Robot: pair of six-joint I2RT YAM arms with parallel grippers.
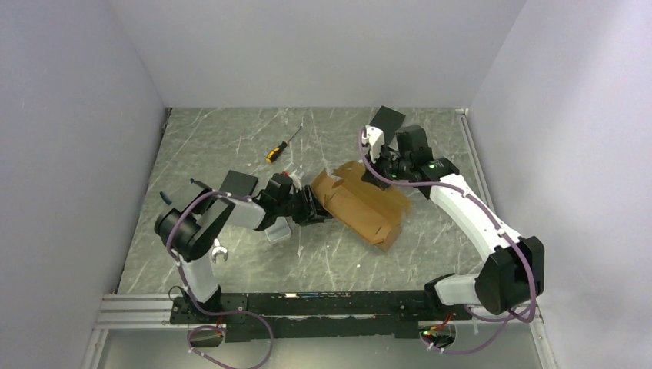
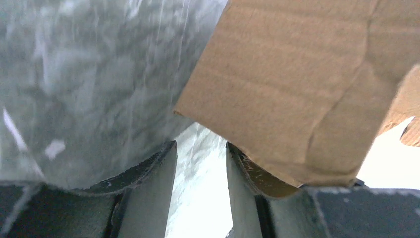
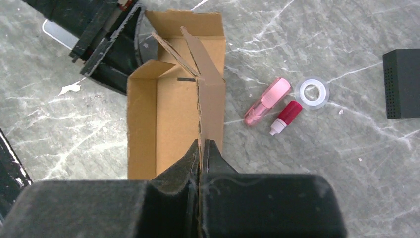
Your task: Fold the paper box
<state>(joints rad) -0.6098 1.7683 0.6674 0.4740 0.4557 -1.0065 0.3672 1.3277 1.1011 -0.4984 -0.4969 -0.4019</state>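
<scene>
Paper box (image 1: 361,201): tan cardboard, partly folded with side walls raised, lying near the middle of the table (image 1: 223,146) between both arms. Right gripper (image 3: 202,146): fingers clamped together on the edge of one upright wall. Left gripper (image 2: 200,148): jaws parted with nothing between them, a flap resting against one finger's outer side.

White-shelled, black-jointed left arm (image 1: 231,214) and right arm (image 1: 469,209), each with looping purple cables (image 1: 530,280). The right gripper (image 3: 202,144) is scuffed matte black.
</scene>
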